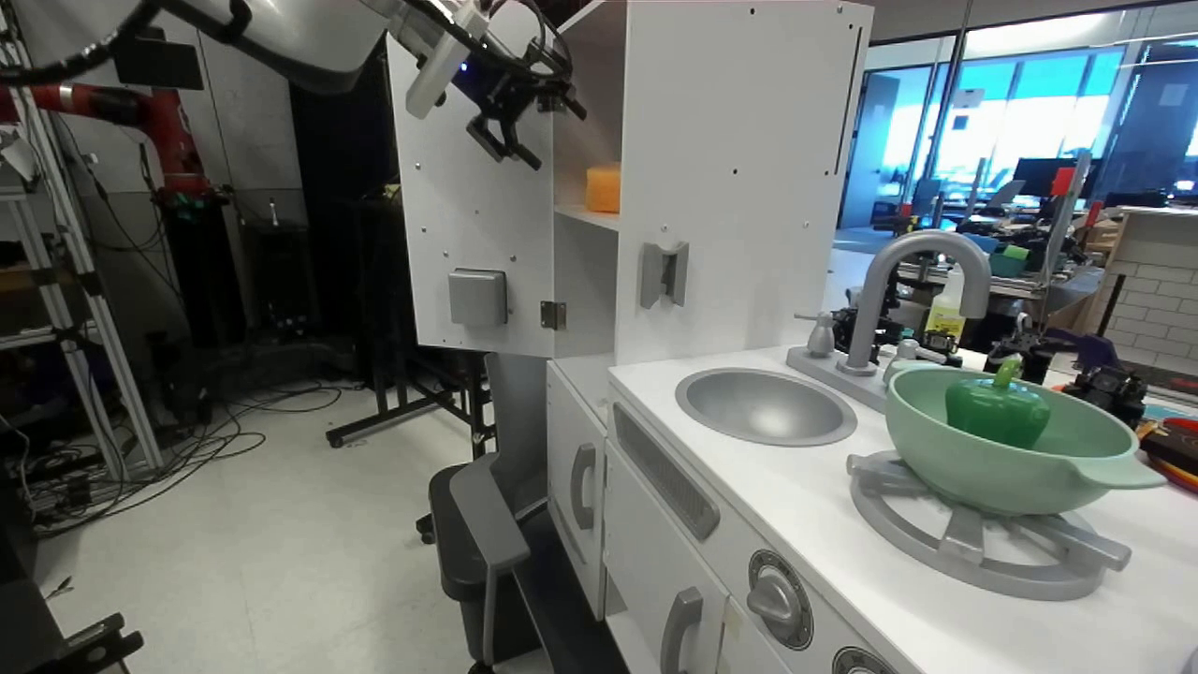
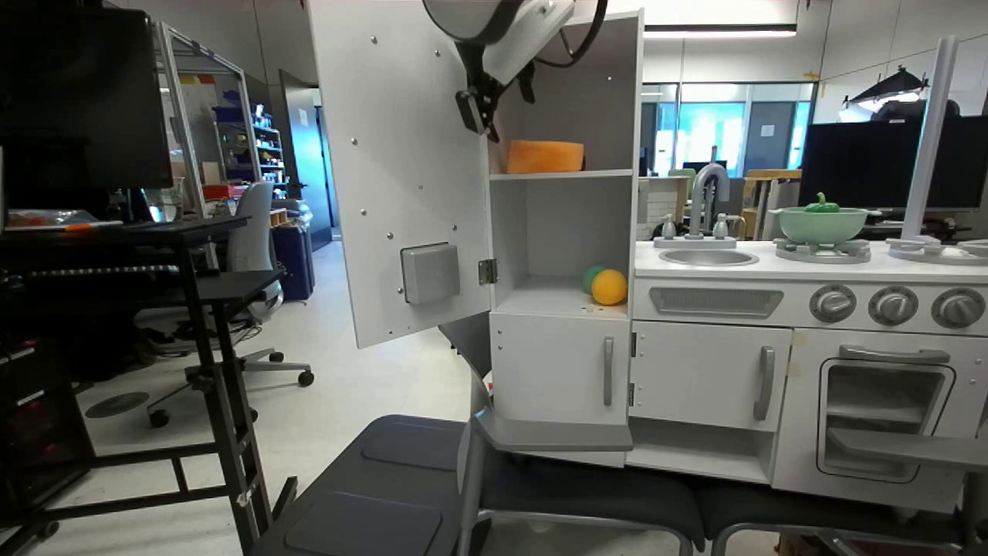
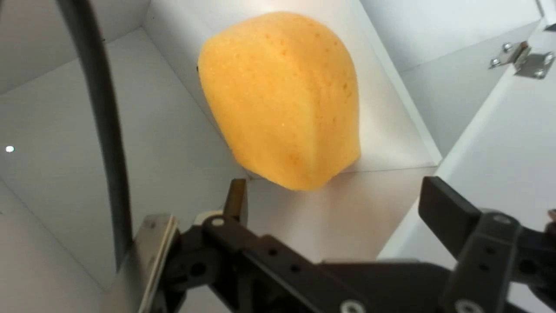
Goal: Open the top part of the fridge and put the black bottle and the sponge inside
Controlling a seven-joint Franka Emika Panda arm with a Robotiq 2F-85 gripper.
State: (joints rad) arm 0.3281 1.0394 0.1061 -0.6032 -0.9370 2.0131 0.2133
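In an exterior view, the fridge's top door (image 2: 401, 181) stands open to the left. The sponge (image 2: 544, 157) rests on the upper shelf (image 2: 610, 175), an unidentifiable dark sliver (image 2: 584, 164) at its right edge. The jaws, spread wide and empty, hang near the sponge without touching.

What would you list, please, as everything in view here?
Fridge: 1, white, upper door open
Sponge: 1, orange, on the fridge shelf
Dark sliver: 1, black, beside the sponge; black bottle unconfirmed
Ball: 1, orange, below the shelf
Round object: 1, green, behind the ball
Sink: 1, grey, in the countertop
Faucet: 1, grey, behind the sink
Bowl: 1, pale green, on a burner
Pepper: 1, green, in the bowl
Knobs: 3, grey, below the countertop
Chairs and equipment: many, mixed colours, around
Robot arm: 1, white, overhead
End effector: 1, black, near the sponge, jaws apart
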